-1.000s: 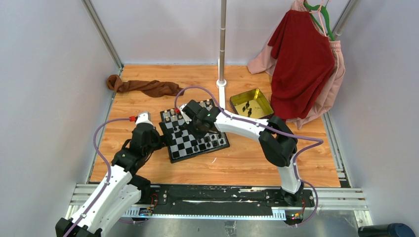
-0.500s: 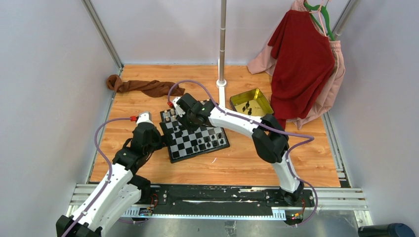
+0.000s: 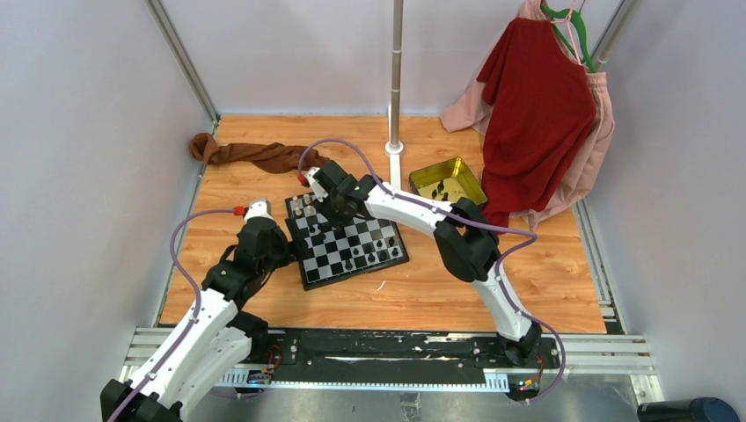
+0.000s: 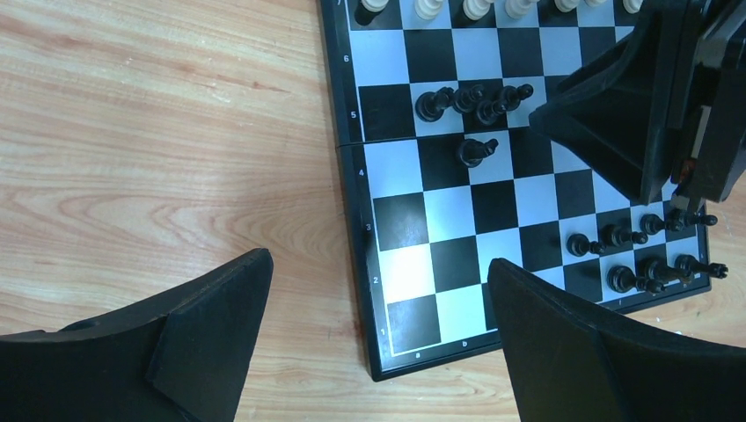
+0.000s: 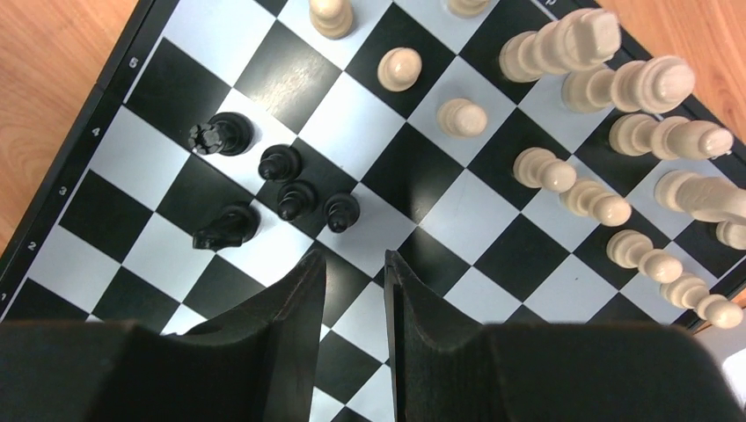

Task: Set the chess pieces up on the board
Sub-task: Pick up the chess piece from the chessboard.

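Lying mid-tabletop [image 3: 545, 281], the board [image 3: 330, 259] looks partly set. A yellow tin [image 3: 462, 180] at its 2 o'clock holds spare black pieces. The left claw [image 4: 378, 268], spread wide, hovers at the 8 o'clock corner, seemingly keeping clear. The right claw [image 5: 352, 259], narrowly parted and empty, hangs by stray black chess pieces [image 5: 290, 198], probably to pick one. Cream pieces [image 5: 563, 171] line the 12 o'clock edge.

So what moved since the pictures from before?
The right gripper slid across the board toward its far left corner, and its elbow swung left with it. Nothing was picked up or dropped; its jaws are slightly apart with nothing between them. The left gripper stayed wide open by the board's left edge. The board, the chess pieces and the yellow tin stayed put.
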Robot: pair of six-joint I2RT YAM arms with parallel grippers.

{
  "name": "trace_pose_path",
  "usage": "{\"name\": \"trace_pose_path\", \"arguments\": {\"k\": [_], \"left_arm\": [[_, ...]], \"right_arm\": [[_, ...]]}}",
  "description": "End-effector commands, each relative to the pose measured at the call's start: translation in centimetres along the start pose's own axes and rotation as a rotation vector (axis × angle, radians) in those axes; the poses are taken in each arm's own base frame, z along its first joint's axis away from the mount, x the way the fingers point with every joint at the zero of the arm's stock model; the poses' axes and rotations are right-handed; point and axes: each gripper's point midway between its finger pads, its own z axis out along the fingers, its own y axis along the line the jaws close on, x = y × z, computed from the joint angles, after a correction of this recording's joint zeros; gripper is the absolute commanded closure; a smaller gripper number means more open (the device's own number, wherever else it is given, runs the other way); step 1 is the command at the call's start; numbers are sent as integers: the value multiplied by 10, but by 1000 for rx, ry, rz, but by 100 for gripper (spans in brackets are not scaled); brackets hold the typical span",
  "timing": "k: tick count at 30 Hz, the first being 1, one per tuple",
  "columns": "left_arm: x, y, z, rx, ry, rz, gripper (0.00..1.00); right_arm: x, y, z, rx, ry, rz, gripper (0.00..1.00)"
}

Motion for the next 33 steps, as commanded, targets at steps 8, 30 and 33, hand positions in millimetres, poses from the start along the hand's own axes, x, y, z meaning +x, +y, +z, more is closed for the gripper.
{"name": "trace_pose_path", "arguments": {"k": [8, 30, 33], "left_arm": [[6, -2, 3, 12, 16, 15, 1], [7, -1, 4, 8, 19, 17, 1], [7, -2, 4, 8, 19, 16, 1]], "right_arm": [[-15, -5, 12, -33, -44, 7, 66], [-22, 0, 23, -69, -60, 14, 83], [-21, -1, 23, -69, -55, 17, 92]]}}
